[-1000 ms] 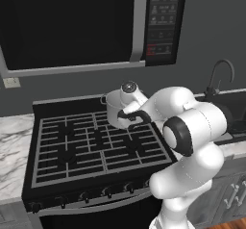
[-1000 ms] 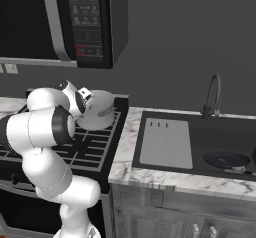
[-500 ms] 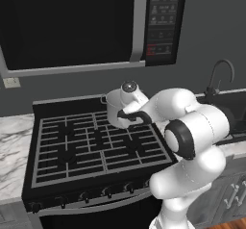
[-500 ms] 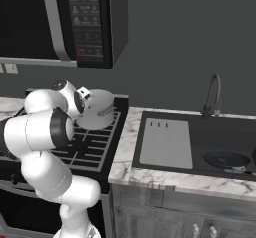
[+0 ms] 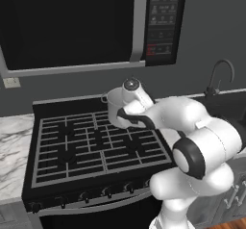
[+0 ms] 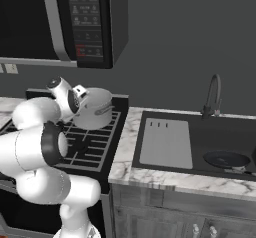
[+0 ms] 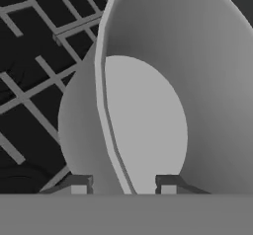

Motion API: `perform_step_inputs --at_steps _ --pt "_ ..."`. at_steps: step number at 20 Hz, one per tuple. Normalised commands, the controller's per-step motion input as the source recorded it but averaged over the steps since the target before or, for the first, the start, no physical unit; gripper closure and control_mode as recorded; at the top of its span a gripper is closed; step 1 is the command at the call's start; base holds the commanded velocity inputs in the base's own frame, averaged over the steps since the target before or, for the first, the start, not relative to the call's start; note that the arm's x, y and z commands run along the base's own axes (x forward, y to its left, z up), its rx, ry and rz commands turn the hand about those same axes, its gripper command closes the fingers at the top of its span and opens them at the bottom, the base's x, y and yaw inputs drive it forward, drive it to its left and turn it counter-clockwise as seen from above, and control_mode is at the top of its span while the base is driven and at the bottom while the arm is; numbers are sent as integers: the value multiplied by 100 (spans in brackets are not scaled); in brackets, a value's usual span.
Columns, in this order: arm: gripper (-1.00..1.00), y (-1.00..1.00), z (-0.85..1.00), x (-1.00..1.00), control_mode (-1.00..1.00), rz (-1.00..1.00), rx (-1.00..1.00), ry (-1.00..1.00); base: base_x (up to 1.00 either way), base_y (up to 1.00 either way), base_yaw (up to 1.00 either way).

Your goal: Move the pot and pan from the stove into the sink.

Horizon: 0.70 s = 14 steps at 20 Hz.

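The silvery pot [image 5: 114, 110] is at the back right of the black stove [image 5: 72, 152], and from the other side the pot [image 6: 98, 110] looks slightly tilted over the stove's grates [image 6: 95, 143]. My gripper [image 5: 124, 113] comes down on its near rim and is shut on the pot, one finger inside and one outside the wall. In the hand view the gripper [image 7: 123, 184] straddles the wall of the pot [image 7: 197, 81]. The dark pan [image 6: 226, 158] lies in the sink [image 6: 235, 132] at the right.
A microwave [image 5: 72, 26] hangs low over the stove. A grey drainboard [image 6: 165, 143] lies between the stove and the basin, and the dark arched faucet [image 6: 214, 95] rises behind it. Marble counter [image 5: 12, 156] flanks the stove on the left.
The fingers have drawn together onto the pot's wall. The arm has clearly moved and the pot has shifted a little.
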Motion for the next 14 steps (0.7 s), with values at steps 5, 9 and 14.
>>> perform_step_inputs --at_steps 5,9,14 --pt "100 -2 48 -46 -100 0 0 6 0 0 0" --pt "100 -5 53 -52 -100 0 0 9 0 0 0" --pt "100 -9 47 -65 -100 0 -1 9 0 0 0"
